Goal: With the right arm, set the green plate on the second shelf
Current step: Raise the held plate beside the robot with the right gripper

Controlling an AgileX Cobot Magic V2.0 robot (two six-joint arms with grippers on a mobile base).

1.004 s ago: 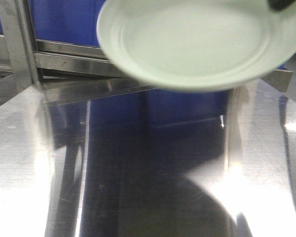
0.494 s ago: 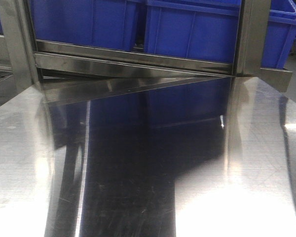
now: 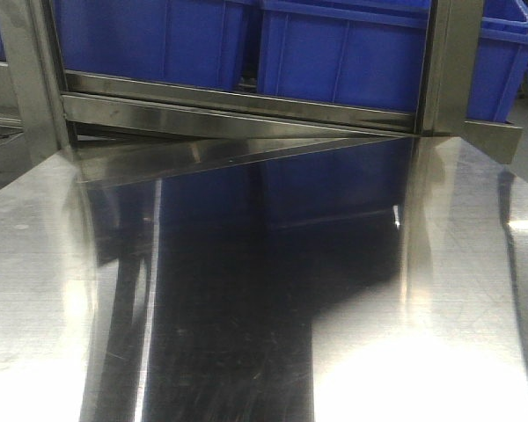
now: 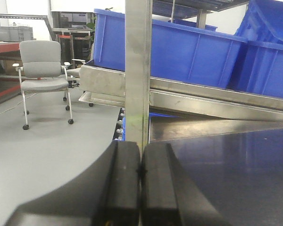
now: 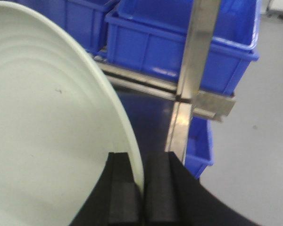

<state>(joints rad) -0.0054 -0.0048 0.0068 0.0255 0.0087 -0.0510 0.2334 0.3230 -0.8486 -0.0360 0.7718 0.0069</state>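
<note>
In the right wrist view the pale green plate (image 5: pixel 42 127) fills the left half of the frame, faint rings showing inside it. My right gripper (image 5: pixel 140 162) is shut on its rim, one black finger inside the plate and one outside. The plate hangs in the air in front of the steel rack. Neither the plate nor the right gripper shows in the front view. My left gripper (image 4: pixel 141 150) is shut with its pads pressed together and nothing between them, near the table's left side by a rack post (image 4: pixel 137 70).
Blue plastic bins (image 3: pixel 246 44) sit on the rack's steel shelf (image 3: pixel 238 105) behind the shiny steel table (image 3: pixel 264 290). An upright post (image 5: pixel 193 70) stands right of the plate. A grey office chair (image 4: pixel 42 75) stands on the floor at far left.
The plate filled the top of the front view about two seconds ago; it has since moved up out of that view and stays out of it now.
</note>
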